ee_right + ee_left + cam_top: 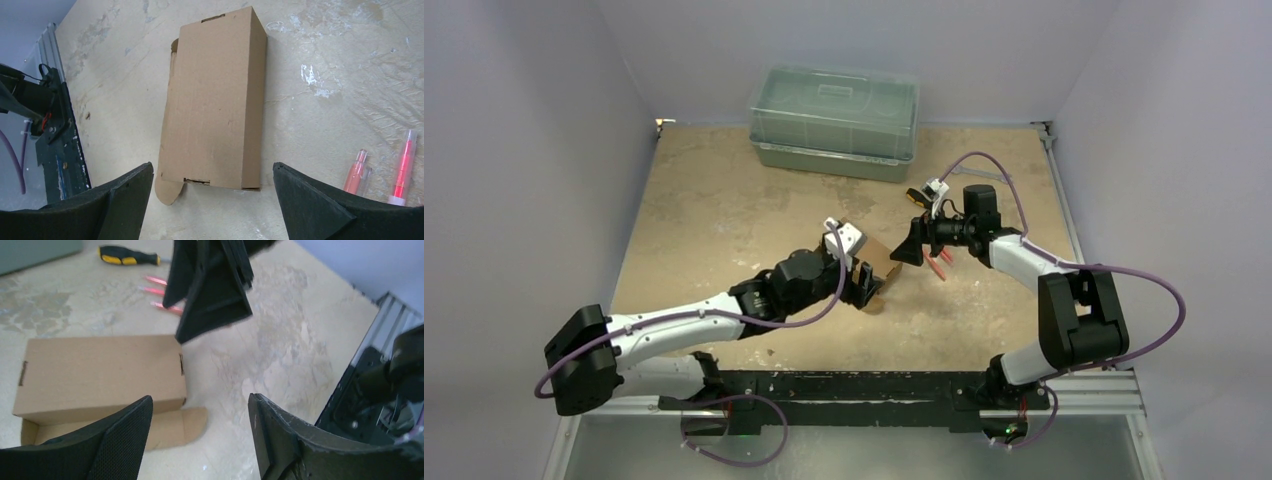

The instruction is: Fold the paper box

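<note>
Looks light and easy to dent, so better to pinch the paper box (pixel 215 100), near the tabletop (pixel 325 60) middle, by its folded long edges; left gripper (pixel 200 410) and right gripper (pixel 212 175) jaws wide, empty.

- Robotics lab test cell: plain pale walls (pixel 524 150) enclose a worn tabletop (pixel 724 210).
- Cabled left arm (pixel 674 325) and right arm (pixel 1024 255) bolted to a rail (pixel 874 385) along the table's front edge.
- Screwdriver (pixel 127 256) beyond the fingers.

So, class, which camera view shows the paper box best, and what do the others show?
Right wrist: the paper box lies whole and unobstructed. In left wrist a finger covers its near side; top external shows it small, partly behind the left gripper.
</note>
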Controlling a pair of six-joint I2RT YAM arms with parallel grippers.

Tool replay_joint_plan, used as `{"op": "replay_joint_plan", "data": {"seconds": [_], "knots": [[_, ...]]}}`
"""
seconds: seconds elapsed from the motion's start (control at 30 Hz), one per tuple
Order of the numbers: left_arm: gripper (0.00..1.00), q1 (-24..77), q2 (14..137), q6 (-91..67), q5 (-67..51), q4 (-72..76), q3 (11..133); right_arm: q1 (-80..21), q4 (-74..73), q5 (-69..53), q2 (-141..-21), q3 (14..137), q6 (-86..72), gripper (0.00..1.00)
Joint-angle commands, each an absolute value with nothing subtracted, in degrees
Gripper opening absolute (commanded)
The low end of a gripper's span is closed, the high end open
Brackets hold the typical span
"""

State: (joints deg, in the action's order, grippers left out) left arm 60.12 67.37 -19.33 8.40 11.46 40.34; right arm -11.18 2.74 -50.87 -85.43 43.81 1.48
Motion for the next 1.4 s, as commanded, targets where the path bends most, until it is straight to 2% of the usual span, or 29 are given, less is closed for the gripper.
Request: {"op": "replay_joint_plan", "data": {"seconds": [0.0, 0.13, 0.43, 0.8, 1.37], "knots": [[0.69, 65.9, 66.6, -8.2, 7.8, 15.7, 32.5, -11.1, 3.8, -51.8, -84.6, 45.4, 1.9, 0.92], [0.67, 70.8, 69.7, -1.0, 11.8, 30.6, 23.7, -11.1, 3.6, -51.9, -85.2, 45.5, 2.2, 0.92], [0.57, 71.1, 84.6, 3.7, 19.5, 46.5, 22.4, -11.1, 3.0, -52.7, -86.4, 45.9, 2.9, 0.92], [0.48, 71.1, 93.2, 4.6, 23.9, 52.3, 25.0, -11.1, 2.3, -54.0, -87.5, 46.4, 3.3, 0.92], [0.43, 72.2, 98.2, 6.2, 23.2, 51.2, 28.8, -11.1, 1.8, -54.7, -88.0, 46.9, 3.4, 0.91]]}}
